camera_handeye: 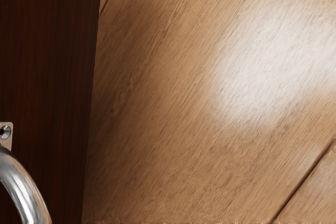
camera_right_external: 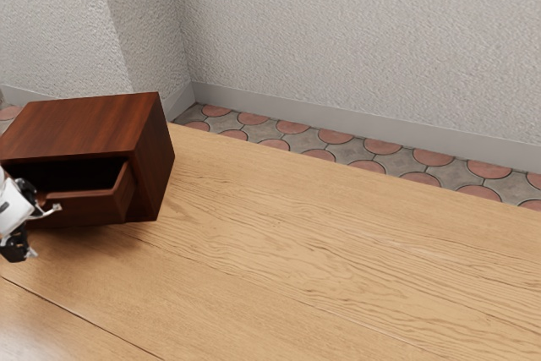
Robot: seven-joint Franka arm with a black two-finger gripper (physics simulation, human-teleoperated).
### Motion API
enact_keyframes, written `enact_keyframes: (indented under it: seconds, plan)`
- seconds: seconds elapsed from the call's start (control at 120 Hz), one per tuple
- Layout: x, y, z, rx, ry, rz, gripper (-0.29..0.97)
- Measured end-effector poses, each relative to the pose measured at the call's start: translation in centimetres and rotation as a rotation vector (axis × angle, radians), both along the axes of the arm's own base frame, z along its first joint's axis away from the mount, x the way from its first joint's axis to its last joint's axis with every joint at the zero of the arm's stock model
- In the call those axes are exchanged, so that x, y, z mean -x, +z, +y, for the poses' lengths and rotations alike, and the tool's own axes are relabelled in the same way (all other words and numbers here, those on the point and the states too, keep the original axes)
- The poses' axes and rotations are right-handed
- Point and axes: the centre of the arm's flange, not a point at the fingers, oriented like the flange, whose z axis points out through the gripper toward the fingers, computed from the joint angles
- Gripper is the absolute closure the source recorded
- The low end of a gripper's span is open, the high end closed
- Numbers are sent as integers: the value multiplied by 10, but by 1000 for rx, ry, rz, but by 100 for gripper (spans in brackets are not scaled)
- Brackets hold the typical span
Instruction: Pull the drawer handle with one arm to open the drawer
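Drawer [camera_right_external: 91,203] sits partly pulled out of cabinet [camera_right_external: 84,128], at the exterior view's left, on table [camera_right_external: 304,243]. Gripper [camera_right_external: 24,210] is at the drawer front, by handle [camera_handeye: 18,190]. Jaw state: cannot tell. Wrist view: 1 screw plate [camera_handeye: 5,132] at the handle's end, table beyond.

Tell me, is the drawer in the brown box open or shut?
Partly open: the dark wooden drawer front sticks out of the reddish-brown wooden cabinet, leaving a shadowed gap above it.
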Motion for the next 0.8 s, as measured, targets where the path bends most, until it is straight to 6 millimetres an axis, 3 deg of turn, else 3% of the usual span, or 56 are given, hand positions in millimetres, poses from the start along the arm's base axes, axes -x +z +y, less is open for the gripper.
enact_keyframes:
  seconds: [0.5,0.608,0.683,0.742,0.8]
  plan:
    - [13,10,-12,5,8,-15,1]
    - [15,21,-14,-11,8,-37,1]
    - [12,46,-20,-42,-8,-76,0]
    - [-8,95,-31,-72,-53,-138,0]
    - [-38,148,-58,-82,-121,-198,0]
